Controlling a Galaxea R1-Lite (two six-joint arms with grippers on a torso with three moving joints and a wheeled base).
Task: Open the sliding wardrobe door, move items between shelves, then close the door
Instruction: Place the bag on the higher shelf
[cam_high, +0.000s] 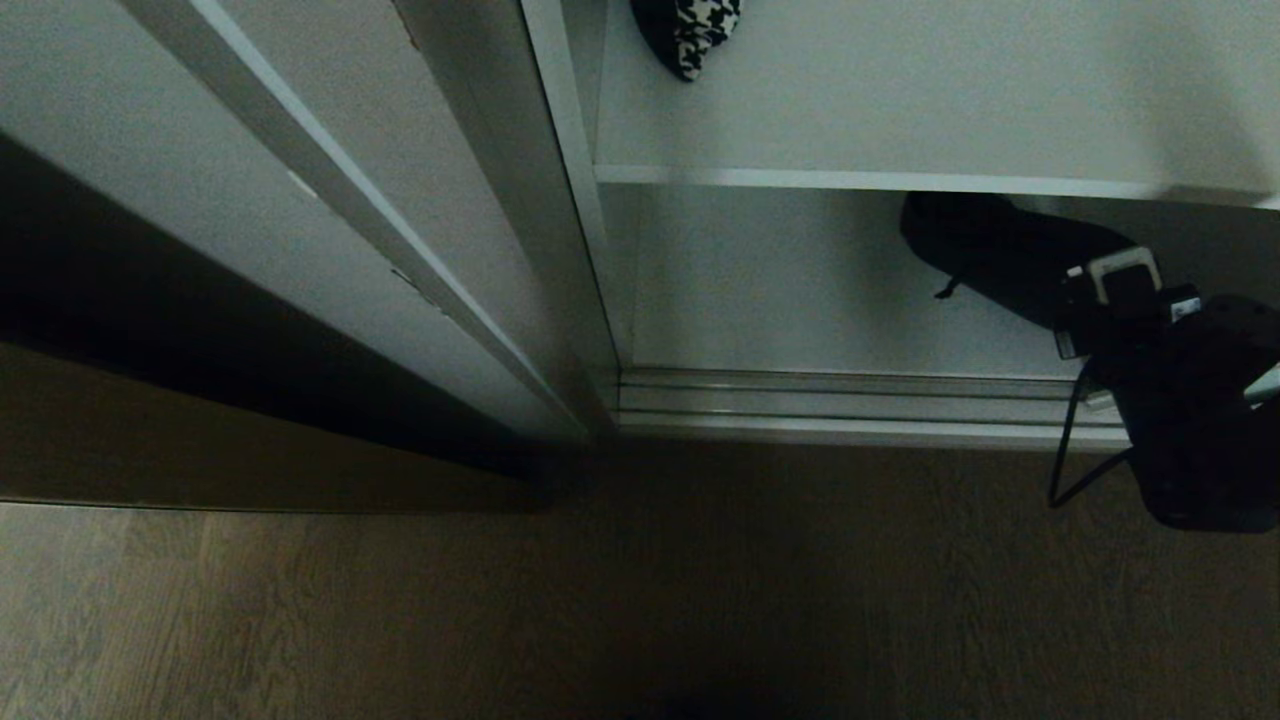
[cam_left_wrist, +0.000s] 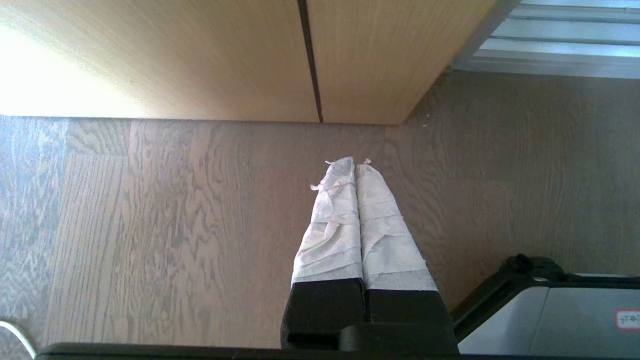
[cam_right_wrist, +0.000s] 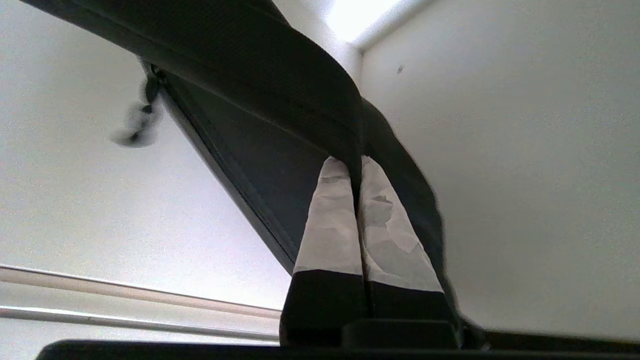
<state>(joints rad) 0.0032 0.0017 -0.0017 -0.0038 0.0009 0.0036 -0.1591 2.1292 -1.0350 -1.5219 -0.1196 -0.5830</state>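
Black bag (cam_high: 985, 255) is held up under the lower shelf (cam_high: 860, 180), houndstooth cloth (cam_high: 690, 35) above it; lifting should be clearing that edge. Left wrist view: left gripper (cam_left_wrist: 356, 165) is hanging over the floor (cam_left_wrist: 150, 225), jaws clenched, empty. Right wrist view: right gripper (cam_right_wrist: 356, 165) is grasping the bag's fabric, jaws clenched.

One black bag (cam_high: 990, 255) under the white shelf (cam_high: 900, 180); one houndstooth cloth (cam_high: 690, 35) on that shelf; two grippers, left gripper (cam_left_wrist: 356, 165), right gripper (cam_right_wrist: 356, 162)
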